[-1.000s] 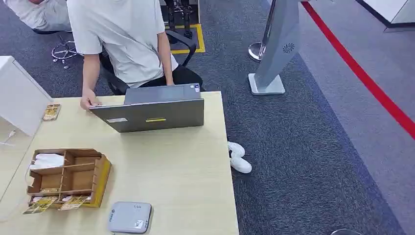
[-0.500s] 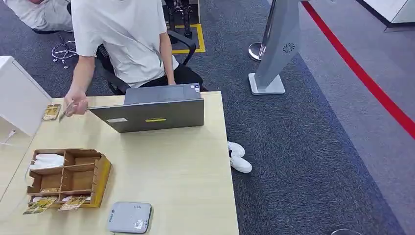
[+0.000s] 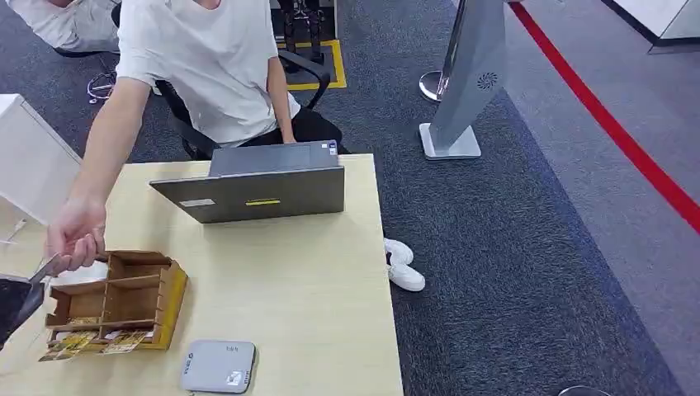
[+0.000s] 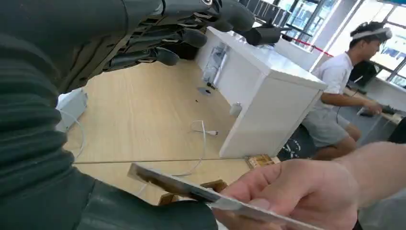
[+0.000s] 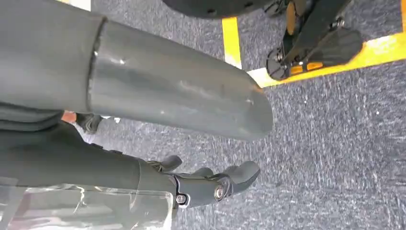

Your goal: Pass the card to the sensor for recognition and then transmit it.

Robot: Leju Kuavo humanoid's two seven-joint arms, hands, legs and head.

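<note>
Pale wood table (image 3: 305, 289) on dark grey carpet (image 3: 512, 247), a person's hand (image 3: 74, 238) offering the card (image 4: 201, 191).
A laptop (image 3: 256, 194), a wooden tray (image 3: 115, 299) and the grey sensor (image 3: 218, 365) sit on the table. The left hand (image 4: 158, 33) is spread and holds nothing, with the card beside its thumb. The right hand (image 5: 206, 182) hangs over carpet, fingers open, holding nothing.
</note>
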